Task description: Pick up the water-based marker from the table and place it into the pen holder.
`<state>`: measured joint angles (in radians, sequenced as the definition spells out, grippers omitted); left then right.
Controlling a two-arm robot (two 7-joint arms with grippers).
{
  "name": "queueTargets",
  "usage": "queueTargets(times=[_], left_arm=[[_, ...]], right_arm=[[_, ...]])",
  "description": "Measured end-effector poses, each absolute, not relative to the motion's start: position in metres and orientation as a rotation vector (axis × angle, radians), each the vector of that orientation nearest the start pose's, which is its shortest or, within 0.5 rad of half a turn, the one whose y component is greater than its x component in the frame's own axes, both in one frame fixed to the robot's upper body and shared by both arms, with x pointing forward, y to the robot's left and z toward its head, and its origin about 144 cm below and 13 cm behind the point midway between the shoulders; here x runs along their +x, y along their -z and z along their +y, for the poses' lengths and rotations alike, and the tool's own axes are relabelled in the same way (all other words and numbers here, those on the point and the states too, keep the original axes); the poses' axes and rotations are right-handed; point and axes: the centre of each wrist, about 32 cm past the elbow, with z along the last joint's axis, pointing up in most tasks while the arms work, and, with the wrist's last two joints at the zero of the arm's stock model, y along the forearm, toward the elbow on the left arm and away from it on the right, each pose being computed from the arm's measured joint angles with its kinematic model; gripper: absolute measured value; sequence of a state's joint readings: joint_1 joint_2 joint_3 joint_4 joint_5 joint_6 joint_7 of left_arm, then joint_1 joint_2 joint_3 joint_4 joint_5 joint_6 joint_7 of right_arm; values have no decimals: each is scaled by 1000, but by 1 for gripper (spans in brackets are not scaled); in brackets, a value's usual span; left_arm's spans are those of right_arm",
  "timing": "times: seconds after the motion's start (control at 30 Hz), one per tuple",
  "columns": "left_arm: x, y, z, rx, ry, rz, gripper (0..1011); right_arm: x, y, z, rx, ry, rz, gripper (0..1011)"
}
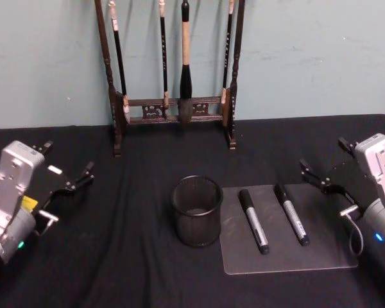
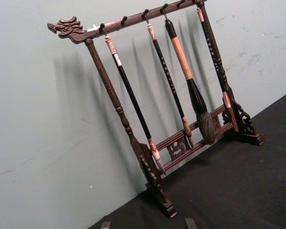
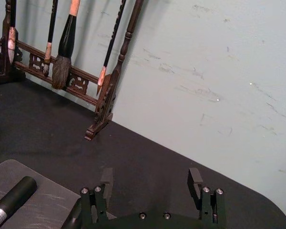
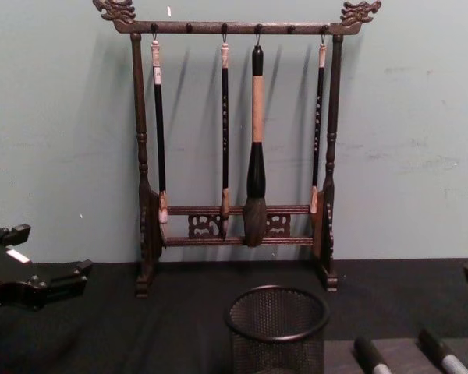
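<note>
From the head, my left gripper (image 1: 69, 192) hovers wide open over bare bench (image 1: 128, 256) on the left. My right gripper (image 1: 327, 189) is wide open by the mat's (image 1: 321, 247) far right corner, and the left marker (image 1: 253, 221) and right marker (image 1: 290, 215) lie apart on the mat, just right of the holder (image 1: 197, 224). From the chest, the holder stands clear before the rack (image 4: 139, 156).
</note>
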<state>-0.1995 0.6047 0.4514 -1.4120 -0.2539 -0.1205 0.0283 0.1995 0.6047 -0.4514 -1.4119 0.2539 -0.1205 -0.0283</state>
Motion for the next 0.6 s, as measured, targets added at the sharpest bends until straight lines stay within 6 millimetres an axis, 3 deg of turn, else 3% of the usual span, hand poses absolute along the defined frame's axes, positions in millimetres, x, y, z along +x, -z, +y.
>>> queueTargets(times=[0.6], left_arm=[[489, -1140, 310, 304, -1248, -285, 1009]], right_arm=[[489, -1140, -310, -304, 1248, -285, 1002]])
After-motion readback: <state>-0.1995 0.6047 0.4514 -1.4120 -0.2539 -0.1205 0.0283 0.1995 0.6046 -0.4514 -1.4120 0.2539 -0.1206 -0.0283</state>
